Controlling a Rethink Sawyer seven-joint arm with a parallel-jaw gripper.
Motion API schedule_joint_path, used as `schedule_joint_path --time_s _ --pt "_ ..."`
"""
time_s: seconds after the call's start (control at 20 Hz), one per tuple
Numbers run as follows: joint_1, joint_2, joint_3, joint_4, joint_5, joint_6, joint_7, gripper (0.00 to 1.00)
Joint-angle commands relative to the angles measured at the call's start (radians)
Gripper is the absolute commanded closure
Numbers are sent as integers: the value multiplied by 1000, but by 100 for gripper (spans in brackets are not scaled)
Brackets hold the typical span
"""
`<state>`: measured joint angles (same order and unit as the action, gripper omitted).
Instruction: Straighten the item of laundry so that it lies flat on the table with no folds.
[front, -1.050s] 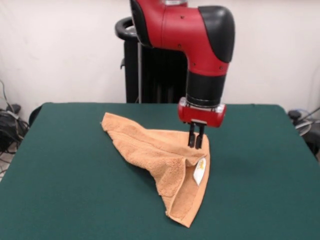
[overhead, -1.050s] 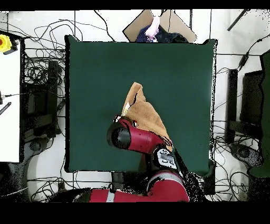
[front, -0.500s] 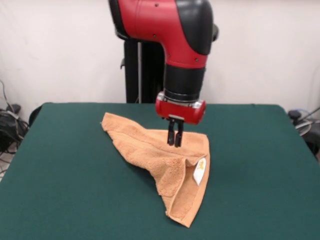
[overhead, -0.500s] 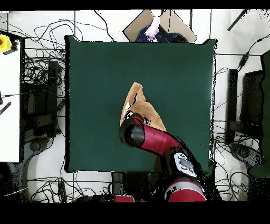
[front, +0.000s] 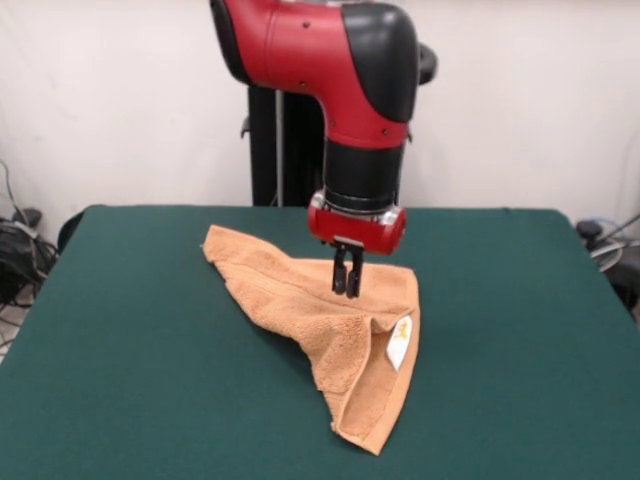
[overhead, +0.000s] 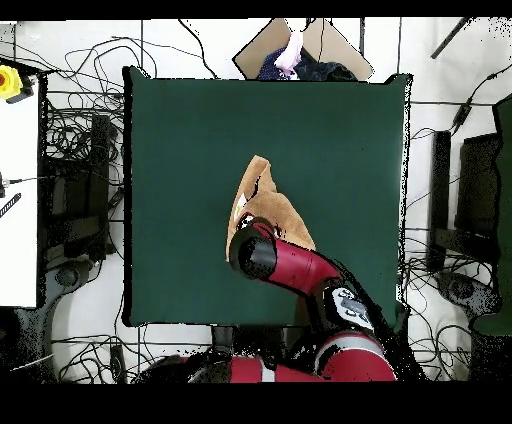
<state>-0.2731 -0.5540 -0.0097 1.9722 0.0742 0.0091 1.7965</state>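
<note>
Hovering: gripper (front: 346, 293) hung over the towel's (front: 300, 300) upper middle, jaws drawn narrow and empty.
Towel: lay folded into a rough triangle mid-desk (front: 120, 380), white tag (front: 399, 342) at its near flap.
Tip: better to pinch only the top layer at a folded corner, then drag outward low.
Around: cables (overhead: 70, 130) ringed the desk; nothing blocked the way.

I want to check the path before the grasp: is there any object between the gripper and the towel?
Nothing visible is in the way. The gripper hangs directly over the folded towel, and only bare table surrounds the towel.
</note>
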Motion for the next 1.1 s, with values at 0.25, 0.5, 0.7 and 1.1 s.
schedule_joint_path --time_s 0.25,0.5,0.7,1.1 --pt "27 64 80 -51 74 -31 225 100" --pt "30 74 83 -57 81 -29 227 100" --pt "38 84 83 -44 85 -43 235 100" --pt "60 157 71 -59 80 -120 243 100"
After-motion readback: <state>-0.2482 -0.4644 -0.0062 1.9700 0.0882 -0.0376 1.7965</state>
